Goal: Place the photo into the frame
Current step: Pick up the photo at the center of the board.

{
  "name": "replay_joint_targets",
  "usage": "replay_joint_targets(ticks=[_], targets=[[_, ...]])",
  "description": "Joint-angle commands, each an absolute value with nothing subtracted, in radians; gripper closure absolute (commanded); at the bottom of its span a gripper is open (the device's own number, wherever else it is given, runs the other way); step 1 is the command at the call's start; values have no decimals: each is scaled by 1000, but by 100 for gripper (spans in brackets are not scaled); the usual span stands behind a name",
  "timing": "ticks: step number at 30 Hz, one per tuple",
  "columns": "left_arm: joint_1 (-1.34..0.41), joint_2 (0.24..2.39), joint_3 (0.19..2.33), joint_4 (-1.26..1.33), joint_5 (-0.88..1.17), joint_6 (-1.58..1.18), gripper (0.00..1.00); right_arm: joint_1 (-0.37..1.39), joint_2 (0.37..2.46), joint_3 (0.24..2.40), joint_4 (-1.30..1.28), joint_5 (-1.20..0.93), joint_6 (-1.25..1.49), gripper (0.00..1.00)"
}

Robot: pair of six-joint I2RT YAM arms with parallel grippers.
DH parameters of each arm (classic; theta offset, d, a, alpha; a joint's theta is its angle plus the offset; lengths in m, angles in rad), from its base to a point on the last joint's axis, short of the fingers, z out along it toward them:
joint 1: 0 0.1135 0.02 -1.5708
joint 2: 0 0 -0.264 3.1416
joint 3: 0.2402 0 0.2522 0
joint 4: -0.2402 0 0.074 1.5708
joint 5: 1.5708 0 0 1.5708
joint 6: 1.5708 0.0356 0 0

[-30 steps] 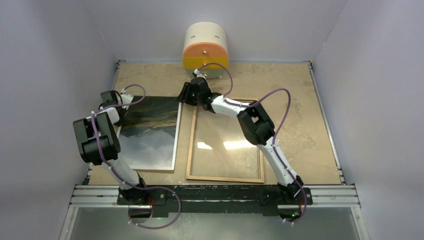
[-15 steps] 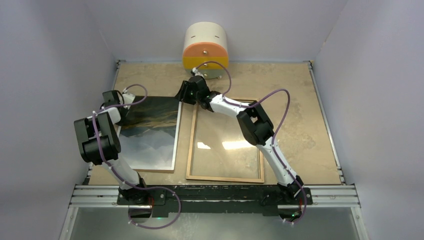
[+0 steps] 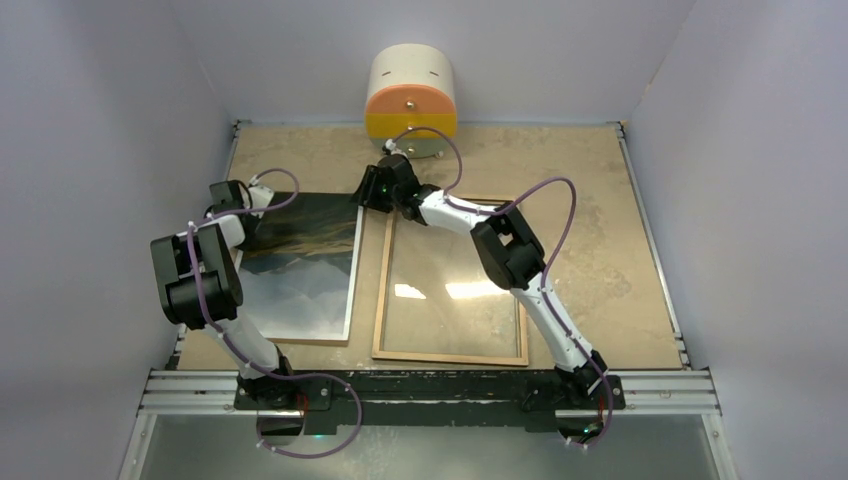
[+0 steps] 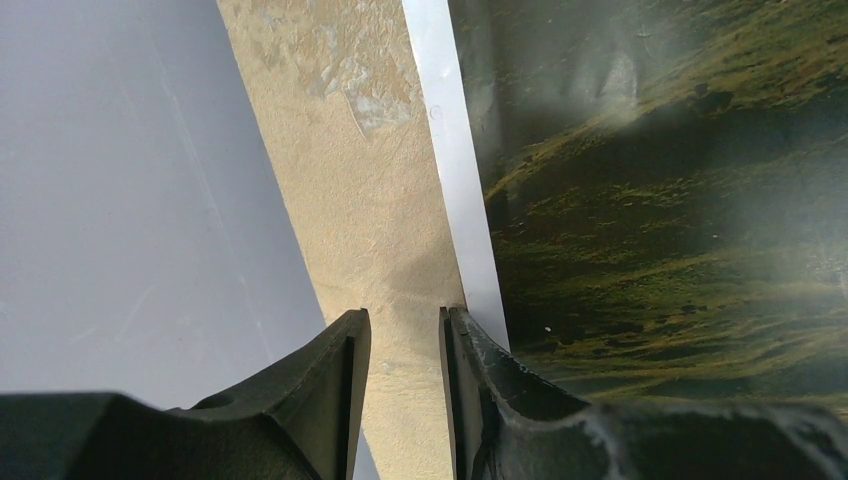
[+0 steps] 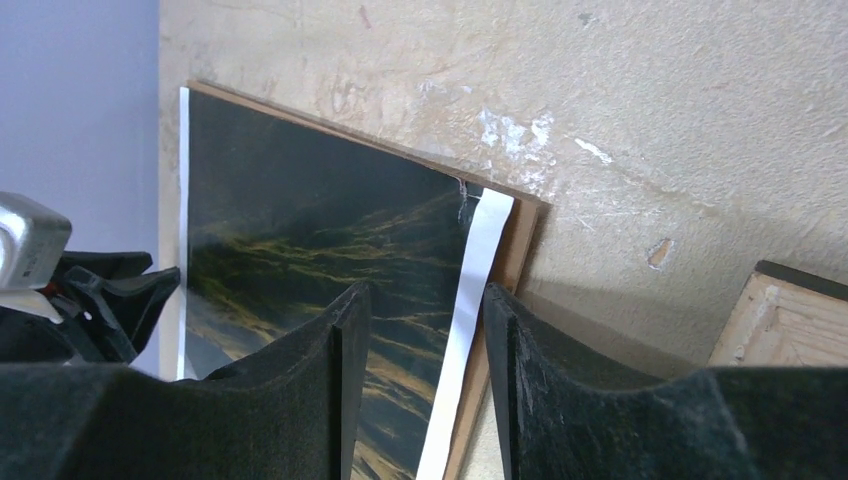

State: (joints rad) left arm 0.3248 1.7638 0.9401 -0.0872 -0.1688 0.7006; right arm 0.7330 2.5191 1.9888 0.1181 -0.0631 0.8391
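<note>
No legible txt, no labels, no brand marks, no nos., any view

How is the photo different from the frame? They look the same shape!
The photo is filled with a dark mountain picture; the frame is see-through in the middle, showing the table underneath. The photo has a thin white edge; the frame has a light wood-coloured edge. The photo lies on a brown board; the frame lies on the bare table. Both are big rectangles lying flat, side by side.

Glossy photo [image 3: 300,262], pale wood frame [image 3: 381,300] (clear reflective pane [image 3: 450,300]), rough matt tabletop [image 3: 600,250].
</note>
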Motion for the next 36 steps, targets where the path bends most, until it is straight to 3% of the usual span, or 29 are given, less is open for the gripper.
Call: replay_joint_targets(ticks=[1,24,27,33,36], targets=[[296,1806,886,-180,-70,670,64,738,2522,1996,96,-79,857,52],[228,1811,861,-170,-74,662,65,749,2505,1973,173,-133,853,55],[229,1808,859,-169,-82,664,65,749,2488,1955,181,-151,861,66],[245,1790,883,-183,-96,674,64,738,2404,1900,206,-184,857,98],[298,1775,958,-252,-67,664,53,724,2355,1893,218,-238,857,100]])
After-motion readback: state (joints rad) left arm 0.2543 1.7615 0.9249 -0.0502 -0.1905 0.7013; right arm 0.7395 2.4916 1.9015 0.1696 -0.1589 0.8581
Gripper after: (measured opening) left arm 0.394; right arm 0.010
